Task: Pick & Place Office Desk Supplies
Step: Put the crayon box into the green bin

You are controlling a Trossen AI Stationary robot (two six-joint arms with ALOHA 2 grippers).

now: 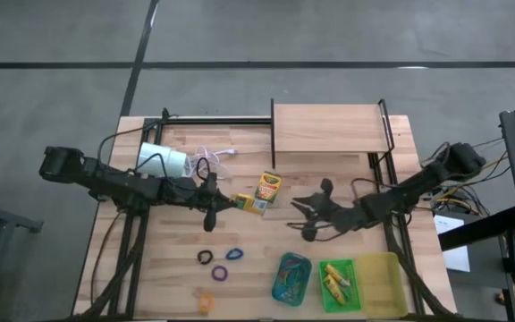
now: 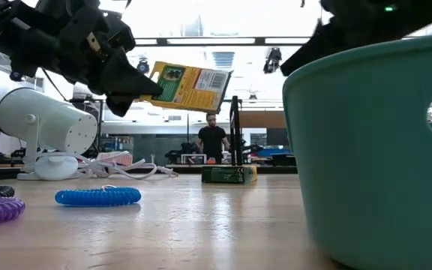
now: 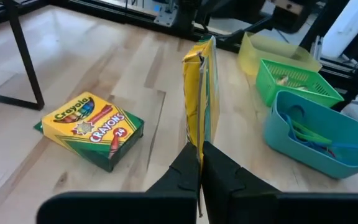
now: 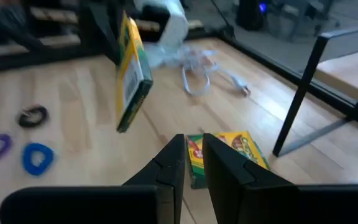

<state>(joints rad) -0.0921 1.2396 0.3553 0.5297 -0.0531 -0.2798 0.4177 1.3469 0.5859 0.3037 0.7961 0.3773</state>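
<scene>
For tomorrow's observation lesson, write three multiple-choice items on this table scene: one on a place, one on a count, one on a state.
1. Where is the second yellow-and-green cardboard crayon box?
A. flat on the wooden table
B. in the teal tray
C. on the shelf

2. How many plastic trays stand in the row?
A. two
B. three
C. five

3. What is the left gripper doing?
A. hanging open
B. holding a crayon box in the air
C. pressing the lamp

Key: 1 A, it lies beside the raised box. 2 B, teal, green, yellow. 3 B, the low view shows the box off the table.
</scene>
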